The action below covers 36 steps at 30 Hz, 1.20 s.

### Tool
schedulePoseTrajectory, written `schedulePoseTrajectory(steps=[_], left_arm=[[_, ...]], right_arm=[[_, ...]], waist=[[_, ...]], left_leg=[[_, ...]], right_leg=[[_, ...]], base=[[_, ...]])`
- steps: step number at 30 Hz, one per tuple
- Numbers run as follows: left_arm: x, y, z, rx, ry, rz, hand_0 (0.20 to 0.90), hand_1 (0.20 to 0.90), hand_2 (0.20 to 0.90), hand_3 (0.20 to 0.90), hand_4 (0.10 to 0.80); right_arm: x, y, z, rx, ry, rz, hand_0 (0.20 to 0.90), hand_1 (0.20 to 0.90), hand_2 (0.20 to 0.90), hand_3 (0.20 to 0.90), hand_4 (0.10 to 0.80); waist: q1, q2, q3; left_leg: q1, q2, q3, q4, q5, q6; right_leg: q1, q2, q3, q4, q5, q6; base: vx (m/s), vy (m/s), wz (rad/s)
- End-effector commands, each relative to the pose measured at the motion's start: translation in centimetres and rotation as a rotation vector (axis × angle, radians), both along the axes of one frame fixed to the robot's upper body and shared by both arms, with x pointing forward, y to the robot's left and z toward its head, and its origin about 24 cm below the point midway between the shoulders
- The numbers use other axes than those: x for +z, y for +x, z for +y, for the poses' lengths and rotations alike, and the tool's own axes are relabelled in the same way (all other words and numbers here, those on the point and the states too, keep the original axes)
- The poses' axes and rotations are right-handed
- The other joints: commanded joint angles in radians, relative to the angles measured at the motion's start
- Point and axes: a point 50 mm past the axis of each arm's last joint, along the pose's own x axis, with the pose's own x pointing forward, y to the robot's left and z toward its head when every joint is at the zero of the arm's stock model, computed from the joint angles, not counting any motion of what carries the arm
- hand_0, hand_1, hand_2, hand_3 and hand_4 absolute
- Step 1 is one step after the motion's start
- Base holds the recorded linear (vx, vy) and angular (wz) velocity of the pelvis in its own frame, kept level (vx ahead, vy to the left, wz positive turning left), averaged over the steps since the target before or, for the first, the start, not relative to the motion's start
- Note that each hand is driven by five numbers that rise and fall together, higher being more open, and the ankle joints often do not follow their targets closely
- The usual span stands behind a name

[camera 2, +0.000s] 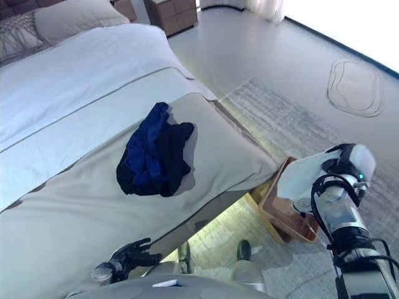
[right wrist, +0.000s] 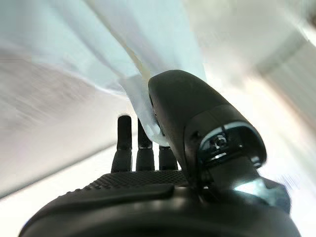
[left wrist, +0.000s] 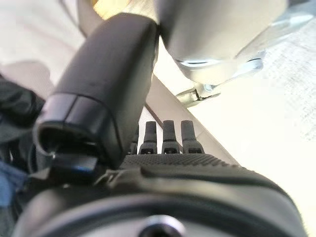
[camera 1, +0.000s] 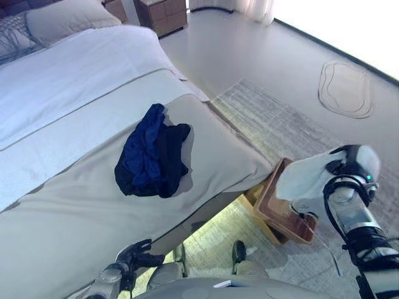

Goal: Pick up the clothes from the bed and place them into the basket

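A crumpled heap of dark clothes (camera 1: pixel 151 154), navy blue on one side and black on the other, lies on the beige cover of the bed (camera 1: pixel 75 218) near its foot edge. A pale white garment (camera 1: pixel 308 176) hangs bunched just above the brown basket (camera 1: pixel 280 208), which stands on the floor beside the bed's corner.

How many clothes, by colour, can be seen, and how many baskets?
Dark blue and black clothes on the bed: 1 pile
White cloth in the right hand: 1
Basket on the floor: 1
Total: 3
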Motion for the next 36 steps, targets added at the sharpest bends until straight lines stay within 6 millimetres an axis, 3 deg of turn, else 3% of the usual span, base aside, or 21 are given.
schedulePoseTrajectory(steps=[1, 7, 8, 9, 12, 14, 18, 21, 24, 25, 26, 29, 31, 36], left_arm=[[2.4, 4.9, 1.3, -0.065, 0.042, -0.151, 0.900, 0.900, 0.900, 0.900, 0.800], [3.6, 7.1, 0.4, -0.129, 0.029, -0.220, 0.900, 0.900, 0.900, 0.900, 0.800], [3.8, 7.3, 0.3, -0.136, 0.029, -0.227, 0.900, 0.900, 0.900, 0.900, 0.800], [3.8, 7.4, 0.2, -0.140, 0.029, -0.232, 0.900, 0.900, 0.900, 0.900, 0.800], [4.0, 7.8, 0.1, -0.151, 0.030, -0.242, 0.900, 0.900, 0.900, 0.900, 0.800], [4.1, 7.9, 0.0, -0.163, 0.036, -0.243, 0.900, 0.900, 0.900, 0.900, 0.800], [4.9, 8.8, -0.5, -0.223, 0.038, -0.314, 0.900, 0.900, 0.900, 0.900, 0.800], [8.5, 11.9, -2.1, -0.358, 0.025, -0.502, 0.900, 0.900, 0.900, 0.900, 0.800], [15.7, 15.6, -4.9, -0.595, 0.025, -0.801, 0.900, 0.900, 0.900, 0.900, 0.800], [17.1, 16.0, -5.6, -0.648, 0.031, -0.862, 0.900, 0.900, 0.900, 0.900, 0.800], [20.9, 16.9, -7.7, -0.763, 0.032, -1.030, 0.900, 0.900, 0.900, 0.900, 0.800], [26.2, 17.5, -10.8, -0.886, -0.011, -1.266, 0.900, 0.900, 0.900, 0.900, 0.800], [28.8, 17.7, -12.7, -0.958, -0.043, -1.368, 0.900, 0.900, 0.900, 0.900, 0.800], [31.4, 17.7, -14.7, -1.002, -0.011, -1.503, 0.900, 0.900, 0.900, 0.900, 0.800]], right_arm=[[7.4, 4.6, -1.6, 0.013, -0.149, -0.160, 0.900, 0.900, 0.900, 0.900, 0.800], [6.3, 4.1, -2.5, -0.026, -0.143, -0.031, 0.900, 0.900, 0.900, 0.900, 0.800], [6.4, 4.0, -2.5, -0.046, -0.132, -0.079, 0.900, 0.900, 0.900, 0.900, 0.800], [6.6, 4.1, -2.3, -0.056, -0.112, -0.127, 0.900, 0.900, 0.900, 0.900, 0.800], [5.3, 4.0, -1.7, -0.027, -0.072, -0.045, 0.900, 0.900, 0.900, 0.900, 0.800], [6.4, 4.4, -1.3, -0.049, -0.062, -0.190, 0.900, 0.900, 0.900, 0.900, 0.800], [7.0, 5.1, -0.2, -0.026, -0.026, -0.288, 0.900, 0.900, 0.900, 0.900, 0.800], [7.8, 5.6, 0.7, 0.019, -0.036, -0.302, 0.900, 0.900, 0.900, 0.900, 0.800], [7.9, 5.4, 1.4, 0.055, -0.022, -0.329, 0.900, 0.900, 0.900, 0.900, 0.800], [7.9, 5.4, 1.6, 0.062, -0.020, -0.334, 0.900, 0.900, 0.900, 0.900, 0.800], [7.7, 5.4, 2.3, 0.088, -0.026, -0.339, 0.900, 0.900, 0.900, 0.900, 0.800], [7.6, 5.6, 3.2, 0.120, -0.032, -0.335, 0.900, 0.900, 0.900, 0.900, 0.800], [7.6, 6.0, 3.9, 0.151, -0.028, -0.329, 0.900, 0.900, 0.900, 0.900, 0.800], [8.0, 6.7, 5.9, 0.243, -0.027, -0.307, 0.900, 0.900, 0.900, 0.900, 0.800]], waist=[[0.020, 0.002, 0.087], [0.021, 0.009, 0.115], [0.020, 0.010, 0.118], [0.018, 0.009, 0.123], [0.011, 0.009, 0.130], [0.007, 0.009, 0.141], [-0.008, 0.011, 0.142], [-0.018, 0.012, 0.148], [-0.029, 0.011, 0.149], [-0.031, 0.009, 0.146], [-0.037, 0.005, 0.146], [-0.048, -0.006, 0.144], [-0.057, -0.017, 0.133], [-0.082, -0.042, 0.115]], left_leg=[[-0.002, -0.019, 0.021, 0.001, -0.113, 0.005], [-0.020, -0.020, 0.020, 0.007, -0.104, 0.005], [-0.023, -0.020, 0.020, 0.007, -0.102, 0.005], [-0.021, -0.020, 0.019, 0.010, -0.103, 0.007], [-0.027, -0.019, 0.023, 0.014, -0.103, 0.006], [-0.024, -0.019, 0.022, 0.014, -0.104, 0.008], [-0.027, -0.018, 0.028, 0.008, -0.103, 0.005], [-0.020, -0.015, 0.032, 0.003, -0.102, 0.001], [-0.014, -0.012, 0.040, 0.001, -0.104, 0.001], [-0.017, -0.012, 0.042, 0.001, -0.102, 0.002], [-0.007, -0.014, 0.048, 0.001, -0.105, 0.004], [0.009, -0.014, 0.055, 0.003, -0.113, 0.008], [0.015, -0.012, 0.060, 0.001, -0.114, 0.009], [0.036, -0.008, 0.073, 0.001, -0.125, 0.009]], right_leg=[[-0.015, -0.009, -0.047, 0.035, -0.053, 0.007], [-0.033, -0.005, -0.047, 0.041, -0.050, 0.001], [-0.037, -0.004, -0.045, 0.042, -0.048, 0.000], [-0.036, -0.003, -0.044, 0.043, -0.049, -0.001], [-0.051, -0.002, -0.036, 0.050, -0.046, -0.001], [-0.049, 0.000, -0.034, 0.050, -0.044, -0.003], [-0.062, 0.006, -0.019, 0.052, -0.044, -0.003], [-0.061, 0.009, -0.010, 0.052, -0.043, -0.003], [-0.059, 0.012, -0.007, 0.053, -0.041, -0.004], [-0.062, 0.012, -0.007, 0.052, -0.038, -0.005], [-0.055, 0.012, -0.008, 0.054, -0.038, -0.003], [-0.044, 0.012, -0.006, 0.061, -0.042, -0.001], [-0.043, 0.016, 0.004, 0.062, -0.040, -0.002], [-0.035, 0.026, 0.035, 0.059, -0.039, 0.001]], base=[[-0.160, -0.059, -0.03], [-0.047, -0.056, -0.01], [-0.016, -0.055, -0.02], [-0.001, -0.043, -0.01], [-0.027, -0.034, -0.03], [-0.016, -0.019, -0.01], [-0.014, 0.009, -0.02], [-0.024, 0.035, -0.13], [-0.012, 0.004, -0.04], [0.000, 0.000, 0.00], [0.000, 0.000, 0.00], [0.042, -0.040, 0.00], [0.048, -0.061, -0.04], [0.047, -0.027, -0.26]])
